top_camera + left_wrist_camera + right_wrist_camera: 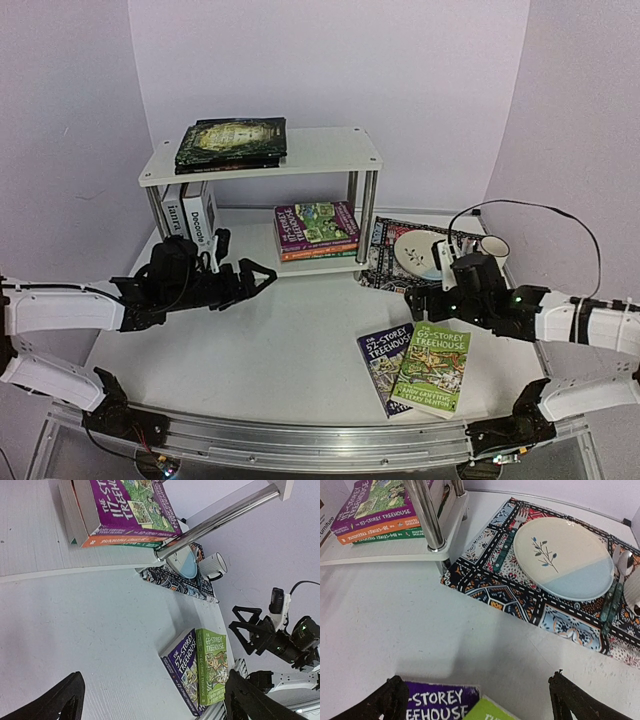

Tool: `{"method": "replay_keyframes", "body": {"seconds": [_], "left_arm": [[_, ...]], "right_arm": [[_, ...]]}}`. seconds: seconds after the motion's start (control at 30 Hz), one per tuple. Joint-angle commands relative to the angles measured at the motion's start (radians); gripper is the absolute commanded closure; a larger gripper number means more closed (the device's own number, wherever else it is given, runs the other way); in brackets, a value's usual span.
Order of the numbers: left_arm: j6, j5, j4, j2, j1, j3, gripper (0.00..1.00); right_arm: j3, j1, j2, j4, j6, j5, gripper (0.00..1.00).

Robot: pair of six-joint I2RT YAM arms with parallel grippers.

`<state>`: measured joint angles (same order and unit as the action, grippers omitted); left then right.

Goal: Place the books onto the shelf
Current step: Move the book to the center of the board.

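Looking down at the table [290,350], I see two books not yet put away: a purple book [378,362] and a green book [432,368]. They lie flat and touching, close to my right arm. The green one seems to sit a little over the purple one's edge. The shelf [320,150] is at the back, well apart from them.

My left gripper [262,280] is wide open with nothing in it, out in front of the shelf. My right gripper [418,303] is wide open and empty too, between the two books and the mat [385,268].

I think these books are thin, light and a bit bendy. Their shiny covers may slip. Lying flat, they are hard to pinch. I would take the green one first, by its free long edge.

The top board has bare room to the right of the dark books [232,142]. Below, there is a gap between the white books [190,215] and the stack [317,228]. I must watch the shiny post [365,215], and the plate [418,250] and mug [493,246] on the mat just beside the shelf.
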<state>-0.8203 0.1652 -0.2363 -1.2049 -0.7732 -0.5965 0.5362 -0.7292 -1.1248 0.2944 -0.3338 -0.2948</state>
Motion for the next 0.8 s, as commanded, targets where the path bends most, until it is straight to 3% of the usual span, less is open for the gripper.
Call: {"method": "replay_keyframes", "body": {"seconds": [0.0, 0.23, 0.53, 0.77], "left_arm": [[0.004, 0.021, -0.028, 0.005, -0.025, 0.012, 0.03], [0.016, 0.024, -0.028, 0.002, -0.053, 0.019, 0.05], [0.057, 0.066, -0.028, -0.031, -0.054, -0.008, 0.05], [0.045, 0.037, -0.028, -0.059, -0.072, -0.020, 0.06]], "right_arm": [[0.022, -0.001, 0.136, -0.239, -0.054, 0.110, 0.02], [0.068, 0.001, 0.140, -0.467, -0.197, 0.159, 0.02], [0.092, 0.001, 0.168, -0.725, -0.473, 0.036, 0.02], [0.031, 0.001, 0.196, -0.801, -0.662, 0.220, 0.02]]}}
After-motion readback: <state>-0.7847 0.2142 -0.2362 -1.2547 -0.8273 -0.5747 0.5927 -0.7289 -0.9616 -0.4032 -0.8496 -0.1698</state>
